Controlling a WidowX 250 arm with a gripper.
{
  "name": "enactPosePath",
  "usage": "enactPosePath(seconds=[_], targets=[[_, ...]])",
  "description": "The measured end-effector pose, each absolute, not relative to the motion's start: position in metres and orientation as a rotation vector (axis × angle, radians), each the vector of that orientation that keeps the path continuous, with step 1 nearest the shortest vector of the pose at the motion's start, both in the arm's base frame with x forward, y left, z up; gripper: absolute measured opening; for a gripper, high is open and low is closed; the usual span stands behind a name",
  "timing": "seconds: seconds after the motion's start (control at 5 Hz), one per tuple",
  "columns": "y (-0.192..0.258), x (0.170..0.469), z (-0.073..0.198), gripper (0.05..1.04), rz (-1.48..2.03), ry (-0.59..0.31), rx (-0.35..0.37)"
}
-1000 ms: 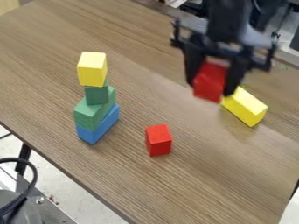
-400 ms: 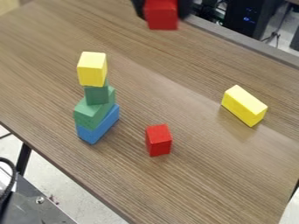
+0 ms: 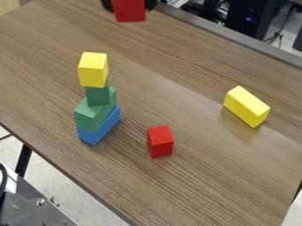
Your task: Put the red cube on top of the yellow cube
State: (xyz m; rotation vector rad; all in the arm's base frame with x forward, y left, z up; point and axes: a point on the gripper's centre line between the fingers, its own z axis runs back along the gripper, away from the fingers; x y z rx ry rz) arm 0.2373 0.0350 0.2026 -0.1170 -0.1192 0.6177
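Observation:
At the top edge of the camera view is the black gripper (image 3: 130,6), shut on a red cube (image 3: 129,10) whose lower part hangs below the fingers. The gripper is above and to the right of the stack, apart from it. A yellow cube (image 3: 93,69) forms the stack's top, resting on a small green block (image 3: 98,96). A second red block (image 3: 160,141) stands on the table, right of the stack's base.
Under the small green block are a larger green block (image 3: 94,114) and a blue block (image 3: 99,127). A yellow block (image 3: 247,107) lies at the right of the wooden table (image 3: 194,185). Dark equipment (image 3: 252,20) stands behind the table's far edge.
From the upper right, the gripper has moved left and toward the top edge, carrying the red cube away from near the lying yellow block. The stack and table blocks have stayed put.

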Motion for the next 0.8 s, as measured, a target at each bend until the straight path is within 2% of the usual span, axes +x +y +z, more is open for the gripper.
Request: enactPosePath(seconds=[0.8], targets=[[0.061,0.221,0.180,0.586,0.795,0.013,-0.119]])
